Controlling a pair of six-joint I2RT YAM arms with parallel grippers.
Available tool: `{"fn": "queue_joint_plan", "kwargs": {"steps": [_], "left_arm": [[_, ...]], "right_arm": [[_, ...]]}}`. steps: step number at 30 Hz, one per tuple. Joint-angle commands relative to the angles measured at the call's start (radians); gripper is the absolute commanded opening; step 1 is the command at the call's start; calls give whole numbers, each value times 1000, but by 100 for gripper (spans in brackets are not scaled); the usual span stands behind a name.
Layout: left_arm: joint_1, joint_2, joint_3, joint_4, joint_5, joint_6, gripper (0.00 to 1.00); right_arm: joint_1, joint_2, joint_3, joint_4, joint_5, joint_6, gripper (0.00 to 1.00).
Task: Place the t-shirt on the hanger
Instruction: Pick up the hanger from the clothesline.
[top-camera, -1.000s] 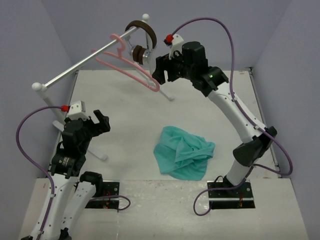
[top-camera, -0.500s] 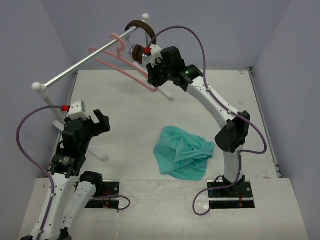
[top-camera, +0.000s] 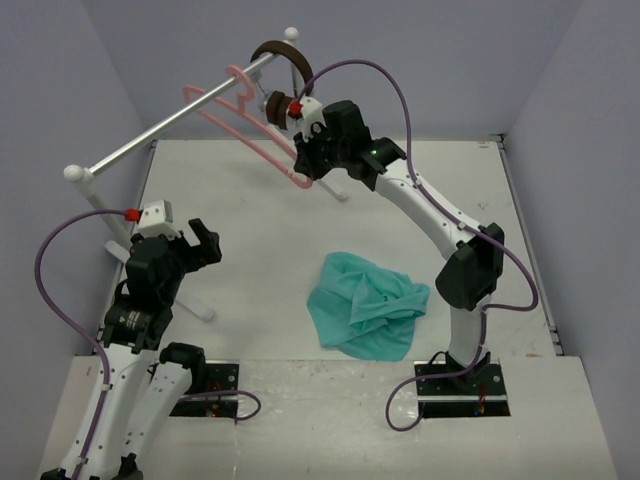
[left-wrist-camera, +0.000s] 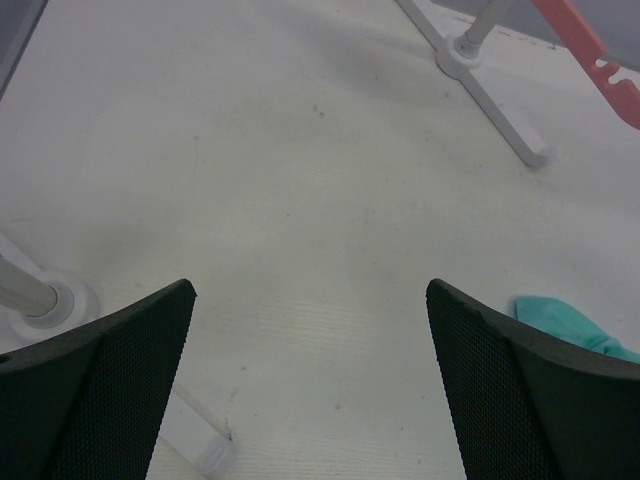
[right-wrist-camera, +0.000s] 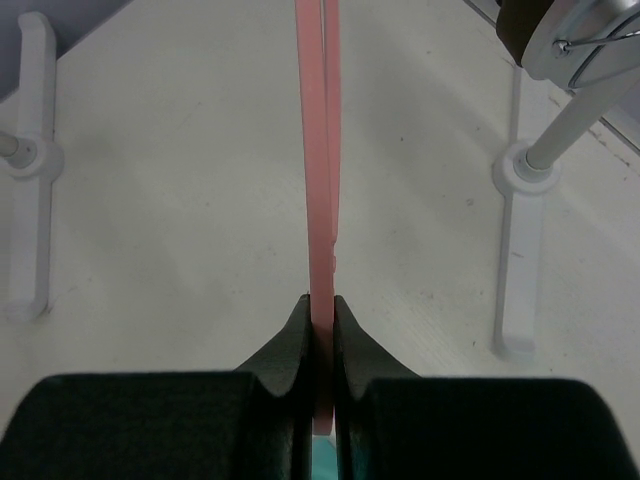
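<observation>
The pink hanger hangs by its hook from the silver rail at the back left. My right gripper is shut on the hanger's lower right end. Seen from the right wrist, the hanger runs edge-on straight up from between the closed fingers. The teal t-shirt lies crumpled on the table in front of the right arm's base; a corner of the t-shirt shows beside my left finger. My left gripper is open and empty above the table's left side, far from both.
Brown headphones hang on the rail's far end, just behind the right gripper. The rail's white feet stand on the table, one by the left arm, the other foot under the hanger. Purple walls close in the sides.
My right arm swung left to the hanger's lower end and its jaws shut on it. The hanger tilted slightly. The left arm and t-shirt stayed still.
</observation>
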Motion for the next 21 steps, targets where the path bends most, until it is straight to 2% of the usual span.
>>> {"fn": "queue_joint_plan", "kwargs": {"steps": [1, 7, 11, 13, 18, 21], "left_arm": [[-1, -2, -4, 46, 6, -2, 100], [-1, 0, -3, 47, 18, -1, 100], [-1, 22, 15, 50, 68, 16, 100], [-1, 52, 32, 48, 115, 17, 100], [-7, 118, 23, 111, 318, -13, 100], [-103, 211, -15, 202, 369, -85, 100]], "right_arm": [[13, -138, -2, 70, -58, 9, 0], [14, -301, -94, 84, -38, 66, 0], [12, -396, -157, -50, 38, 98, 0], [11, -512, -288, -150, 93, 144, 0], [8, -804, -573, -190, 224, 230, 0], [2, -987, -660, -271, 351, 294, 0]]}}
